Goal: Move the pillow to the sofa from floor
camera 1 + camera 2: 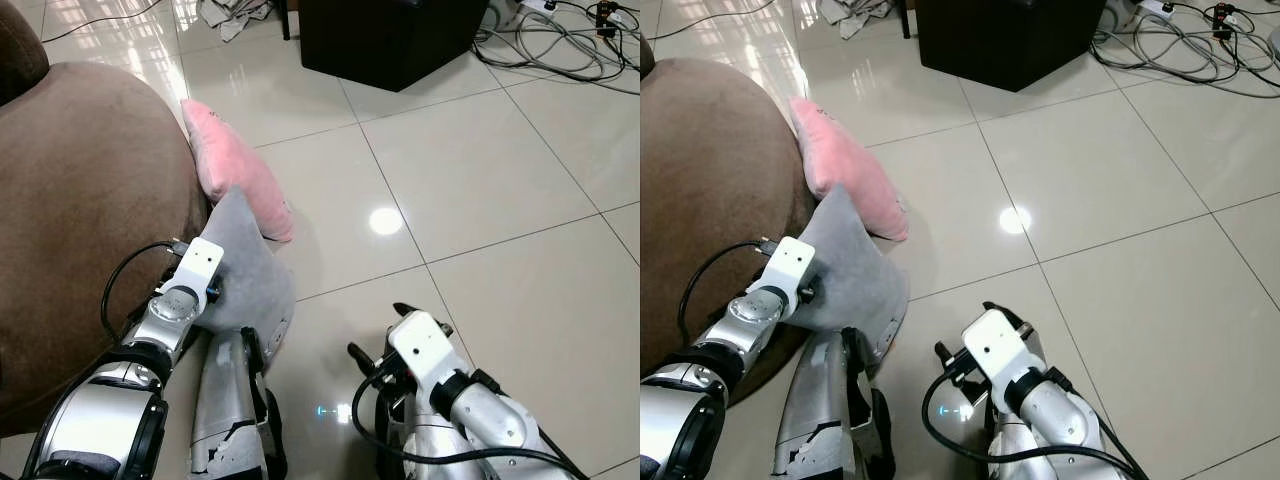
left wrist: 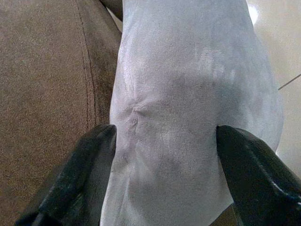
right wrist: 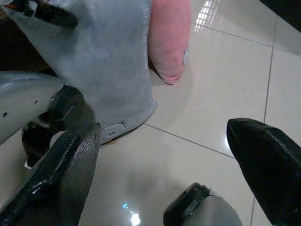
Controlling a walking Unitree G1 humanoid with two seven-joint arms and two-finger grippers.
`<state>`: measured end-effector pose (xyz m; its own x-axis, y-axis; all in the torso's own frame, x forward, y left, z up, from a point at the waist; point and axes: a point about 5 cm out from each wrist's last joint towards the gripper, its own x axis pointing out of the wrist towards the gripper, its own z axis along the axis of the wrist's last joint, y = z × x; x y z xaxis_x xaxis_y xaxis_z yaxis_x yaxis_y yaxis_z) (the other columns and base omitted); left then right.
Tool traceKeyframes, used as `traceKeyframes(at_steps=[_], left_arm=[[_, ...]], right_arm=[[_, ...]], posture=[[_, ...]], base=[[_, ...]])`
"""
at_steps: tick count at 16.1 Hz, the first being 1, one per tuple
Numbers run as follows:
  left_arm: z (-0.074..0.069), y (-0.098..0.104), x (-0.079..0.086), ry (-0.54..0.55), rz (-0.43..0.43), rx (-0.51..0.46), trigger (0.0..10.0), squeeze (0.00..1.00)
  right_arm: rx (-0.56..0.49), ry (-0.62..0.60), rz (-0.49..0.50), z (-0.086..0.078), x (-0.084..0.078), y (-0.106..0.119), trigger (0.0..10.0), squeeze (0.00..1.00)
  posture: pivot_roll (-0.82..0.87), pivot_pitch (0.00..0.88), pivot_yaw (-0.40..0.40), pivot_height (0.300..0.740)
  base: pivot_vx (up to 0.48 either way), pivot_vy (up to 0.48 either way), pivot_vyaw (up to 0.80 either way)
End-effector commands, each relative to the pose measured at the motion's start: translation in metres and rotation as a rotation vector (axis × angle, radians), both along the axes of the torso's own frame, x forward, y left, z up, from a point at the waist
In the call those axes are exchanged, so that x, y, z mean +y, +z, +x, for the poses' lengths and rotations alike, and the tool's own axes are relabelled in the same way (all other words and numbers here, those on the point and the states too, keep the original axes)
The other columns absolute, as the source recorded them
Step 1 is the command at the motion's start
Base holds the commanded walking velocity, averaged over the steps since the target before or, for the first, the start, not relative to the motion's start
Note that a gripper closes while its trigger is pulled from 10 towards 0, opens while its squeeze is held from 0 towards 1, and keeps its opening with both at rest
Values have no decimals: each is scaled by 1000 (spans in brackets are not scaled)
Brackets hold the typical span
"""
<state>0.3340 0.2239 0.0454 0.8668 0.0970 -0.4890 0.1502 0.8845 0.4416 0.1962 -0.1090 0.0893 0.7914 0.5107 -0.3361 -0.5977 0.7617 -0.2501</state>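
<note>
The brown sofa (image 1: 80, 200) filled the left of the head views, its rounded arm bulging over the pale tiled floor (image 1: 480, 190). A black box (image 1: 385, 35) stood at the far edge of the tiles, with a tangle of cables (image 1: 560, 40) to its right and crumpled cloth (image 1: 230, 15) to its left.

The grey pillow (image 1: 245, 270) stood on its edge against the sofa's side, its lower end near the floor. A pink pillow (image 1: 235, 170) leaned on the sofa just behind it, touching it.

The left wrist view gave what the head views hid: the left pincer (image 2: 164, 155) had its two black fingers (image 2: 80, 174) set on either side of the grey pillow, pinching the soft cloth between them, with the sofa's brown fabric close beside. In the head views only the left forearm and its white wrist block showed, reaching forward and up to the pillow.

The right wrist view showed the right pincer (image 3: 164, 169) spread wide over bare tiles, holding nothing, and a small tag on the pink pillow. The right arm was bent low by the robot's leg.
</note>
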Motion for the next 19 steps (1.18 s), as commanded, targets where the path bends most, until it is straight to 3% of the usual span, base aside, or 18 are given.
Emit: traceKeyframes(at_steps=[1,6,7,8,9,11,13,14,15,16,17,18,19], left_arm=[[-9,-11,4,8,8,51,0,0],[-13,-14,7,17,12,57,0,0],[-9,-9,10,60,-21,7,9255,0],[-7,-6,10,71,-61,-17,10000,439],[-4,-1,8,80,-131,-59,10000,1000],[7,15,0,42,-330,-158,10000,1000],[12,22,-3,14,-348,-177,10000,1000],[14,26,-2,23,-338,-187,10000,1000],[17,30,0,31,-330,-202,10000,1000],[18,32,2,29,-330,-208,10000,1000],[18,33,2,15,-318,-199,10000,1000],[18,33,1,8,-308,-192,10000,1000],[18,30,0,7,-281,-157,10000,1000]], right_arm=[[33,14,-4,-5,1,-9,10000,0],[75,22,-21,-2,4,-37,10000,0],[83,20,-24,-3,4,-43,10000,0],[88,17,-23,-3,3,-46,10000,0],[93,12,-20,-5,2,-50,10000,0],[93,13,-11,-9,-2,-57,10000,0],[60,9,16,-9,-6,-56,10000,0],[-89,-95,74,-1,-18,-35,10000,0],[-283,-336,141,20,-50,4,10000,0],[-370,-496,165,34,-81,29,10000,0],[-460,-637,205,50,-122,64,10000,0],[-487,-646,213,56,-133,78,10000,0],[-491,-549,168,67,-137,91,10000,0]], posture=[[-68,297,46,541],[-78,326,45,541],[-80,334,43,541],[-80,336,39,541],[-79,337,38,541],[-78,336,37,541],[-73,341,40,541],[-71,338,41,541],[-73,319,42,541],[-81,291,42,541],[-92,257,41,541],[-98,238,40,541],[-98,228,40,541]], base=[[0,0,0],[0,0,0],[0,0,0],[0,0,0],[0,0,0],[0,0,0],[0,0,0],[0,0,0],[0,0,0],[0,0,0],[0,0,0],[0,0,0],[0,0,0]])
